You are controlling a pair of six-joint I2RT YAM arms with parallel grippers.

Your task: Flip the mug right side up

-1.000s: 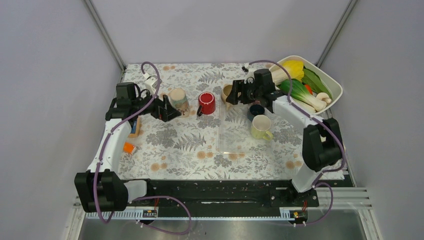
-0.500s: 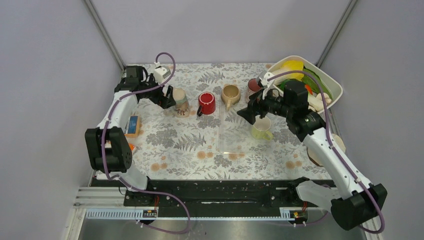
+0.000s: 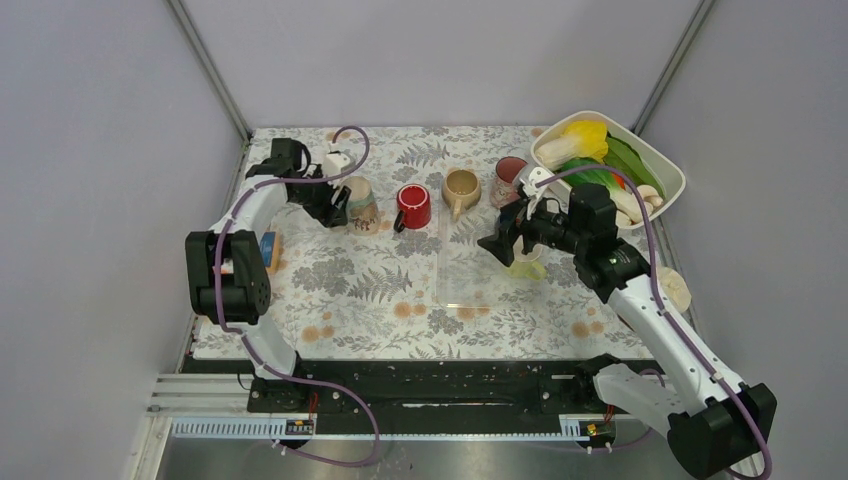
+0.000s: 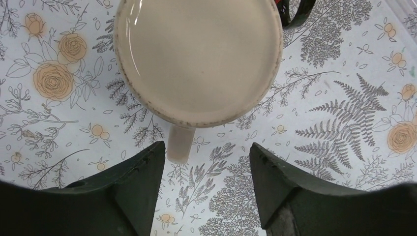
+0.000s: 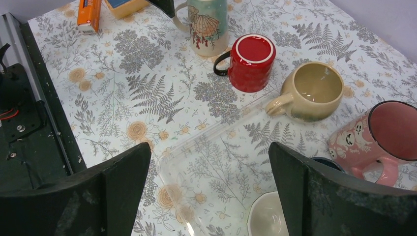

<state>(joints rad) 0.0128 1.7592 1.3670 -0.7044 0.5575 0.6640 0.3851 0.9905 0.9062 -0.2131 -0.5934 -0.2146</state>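
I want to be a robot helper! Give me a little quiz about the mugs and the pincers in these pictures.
1. True or false: the red mug stands bottom up.
2. Which mug is right in front of the left pincer? A) the pink one B) the cream shell mug C) the tan one
3. Fill in: the right pincer has its jaws wide ____, with nothing between them.
Key: 1 true; 2 B; 3 open.
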